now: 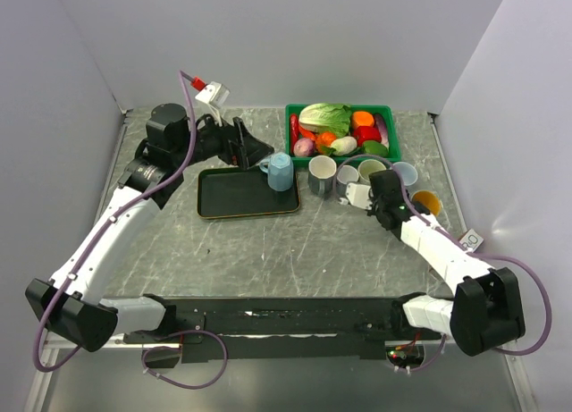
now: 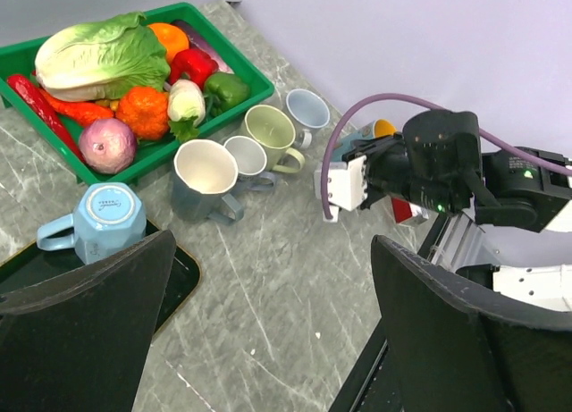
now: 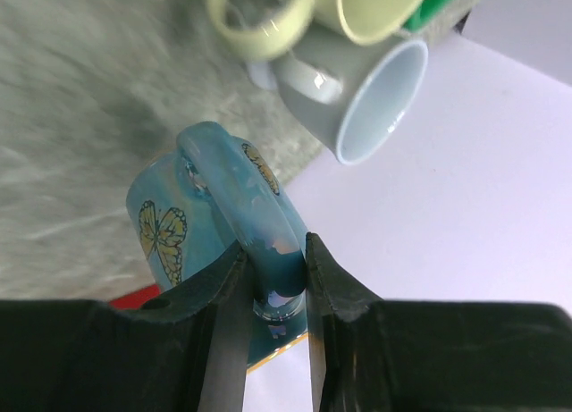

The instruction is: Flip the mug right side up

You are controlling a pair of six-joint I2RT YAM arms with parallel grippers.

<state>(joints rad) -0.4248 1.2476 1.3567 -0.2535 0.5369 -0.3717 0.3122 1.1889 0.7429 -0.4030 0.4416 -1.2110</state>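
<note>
Right wrist footage shows the right gripper (image 3: 274,251) clamped on the handle (image 3: 237,175) of a teal butterfly mug (image 3: 161,224), with both fingers pressed against it. In the top external view that mug's orange inside is seen facing upward, at the right end of the row of mugs (image 1: 323,171) set before the green crate (image 1: 340,107). A pale blue mug (image 1: 281,172) is stood upside down on the far right corner of the black tray (image 1: 234,196). The left gripper (image 1: 255,151) is held wide apart and empty, high above the table.
</note>
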